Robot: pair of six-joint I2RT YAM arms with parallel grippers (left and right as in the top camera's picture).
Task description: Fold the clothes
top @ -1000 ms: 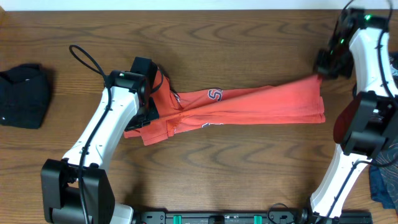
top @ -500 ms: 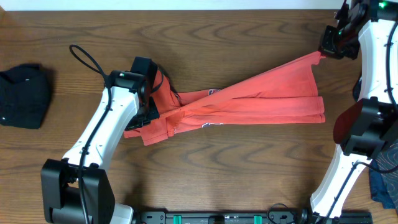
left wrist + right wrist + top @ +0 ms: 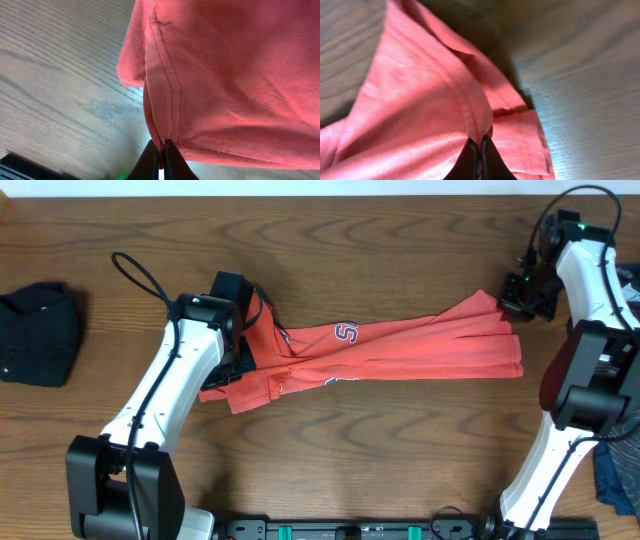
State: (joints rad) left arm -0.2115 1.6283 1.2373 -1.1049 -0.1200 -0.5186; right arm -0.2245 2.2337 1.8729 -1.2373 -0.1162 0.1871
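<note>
The coral-red T-shirt point(image 3: 400, 350) is stretched across the middle of the bench point(image 3: 360, 470), clamped at a seam by the left gripper point(image 3: 161, 150) and at its upper-right hem by the right gripper point(image 3: 479, 144). Only thin edges are held, so the cloth could be pulled free, or the fold skewed, by extra tension.

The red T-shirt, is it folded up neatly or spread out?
Half-folded: the coral-red short-sleeved T-shirt lies stretched across the brown wooden table, doubled lengthwise, its ends pinched by the left end effector and right end effector.

Left arm point(image 3: 160, 395) reaches toward 1 o'clock, right arm point(image 3: 592, 290) toward 12; left gripper point(image 3: 161, 150) and right gripper point(image 3: 479, 146) apparently clamp the T-shirt point(image 3: 420, 350).
</note>
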